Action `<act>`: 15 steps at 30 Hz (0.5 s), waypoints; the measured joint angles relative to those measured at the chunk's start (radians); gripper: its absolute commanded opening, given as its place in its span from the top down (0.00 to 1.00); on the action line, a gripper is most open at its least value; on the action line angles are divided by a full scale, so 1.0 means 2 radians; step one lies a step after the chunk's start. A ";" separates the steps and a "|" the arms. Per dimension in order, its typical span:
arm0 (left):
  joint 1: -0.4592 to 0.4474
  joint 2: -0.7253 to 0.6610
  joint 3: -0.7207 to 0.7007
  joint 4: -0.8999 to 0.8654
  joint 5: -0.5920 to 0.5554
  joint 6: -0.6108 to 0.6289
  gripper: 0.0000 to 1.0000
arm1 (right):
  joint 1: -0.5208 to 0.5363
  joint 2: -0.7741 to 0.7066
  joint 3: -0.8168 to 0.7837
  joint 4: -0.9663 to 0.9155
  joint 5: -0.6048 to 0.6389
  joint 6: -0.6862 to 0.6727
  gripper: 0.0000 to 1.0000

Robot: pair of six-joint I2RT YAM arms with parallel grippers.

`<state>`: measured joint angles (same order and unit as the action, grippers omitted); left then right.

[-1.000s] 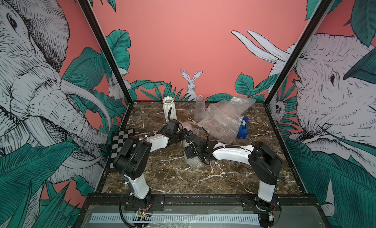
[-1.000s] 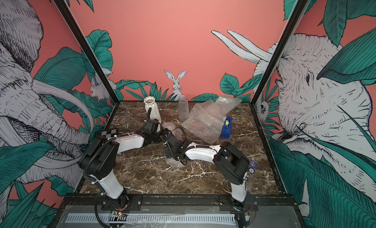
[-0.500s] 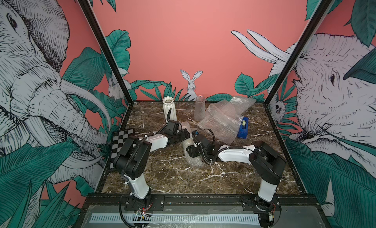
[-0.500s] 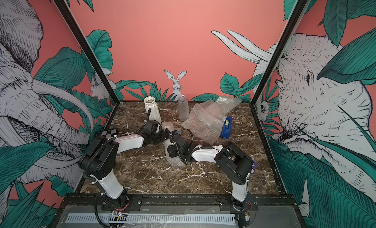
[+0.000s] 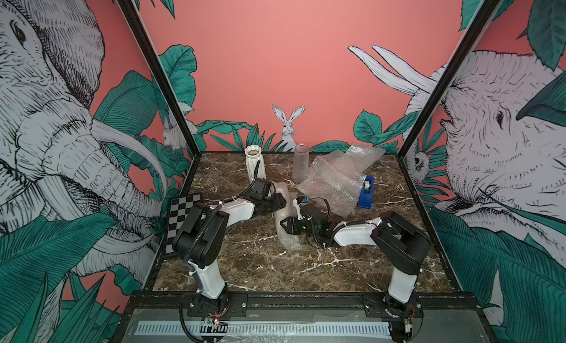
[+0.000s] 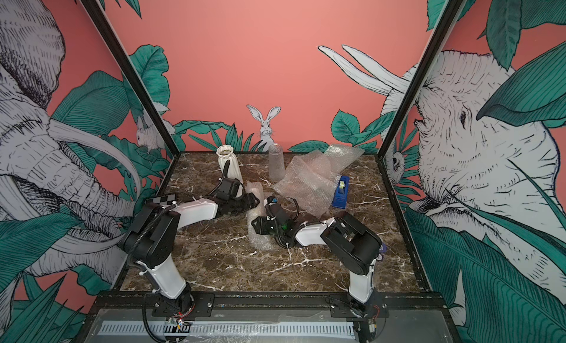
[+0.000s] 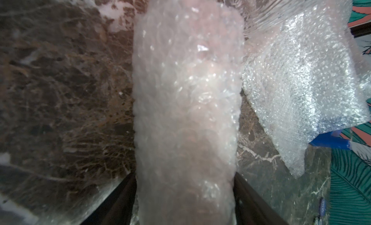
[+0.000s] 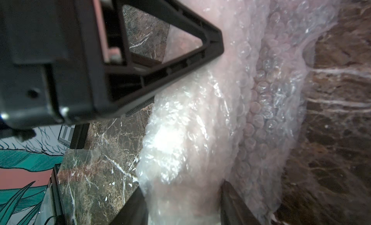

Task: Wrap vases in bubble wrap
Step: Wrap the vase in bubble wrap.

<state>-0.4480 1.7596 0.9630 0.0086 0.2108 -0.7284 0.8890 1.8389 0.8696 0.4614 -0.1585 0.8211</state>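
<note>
Near the middle of the worktop point(image 5: 251, 265), the bubble-wrapped vase point(image 7: 186, 113) is lying with the left gripper point(image 5: 281, 200) clamping its far part and the right gripper point(image 5: 284, 226) clamping nearer its middle, both sets of jaws standing partly apart and pressing the wrap.

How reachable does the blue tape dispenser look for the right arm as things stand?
Probably yes, though not at once. The tape dispenser stands uncovered on that arm's side, with loose bubble wrap lying only beside it. The right gripper is closed on the wrapped bundle and would have to let go first.
</note>
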 measured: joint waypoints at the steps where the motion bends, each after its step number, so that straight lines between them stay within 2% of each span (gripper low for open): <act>1: -0.001 0.002 0.002 -0.002 -0.002 0.002 0.31 | 0.000 0.000 0.000 -0.002 0.000 -0.003 0.39; 4: -0.002 0.004 0.006 -0.004 -0.004 0.008 0.32 | -0.002 -0.006 0.000 -0.018 -0.001 -0.013 0.31; 6: -0.002 0.004 0.006 -0.005 -0.005 0.010 0.33 | -0.004 -0.017 -0.001 -0.034 -0.001 -0.020 0.30; 12: -0.002 0.004 0.006 -0.005 -0.005 0.013 0.34 | -0.043 -0.089 -0.020 -0.062 -0.009 -0.044 0.48; 15: -0.002 0.004 0.006 -0.005 -0.005 0.014 0.34 | -0.072 -0.089 -0.019 -0.057 -0.018 -0.044 0.53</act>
<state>-0.4526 1.7672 0.9752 -0.0006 0.2012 -0.7013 0.7460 1.6619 0.8318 0.3477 -0.1936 0.7326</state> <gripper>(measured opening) 0.665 0.493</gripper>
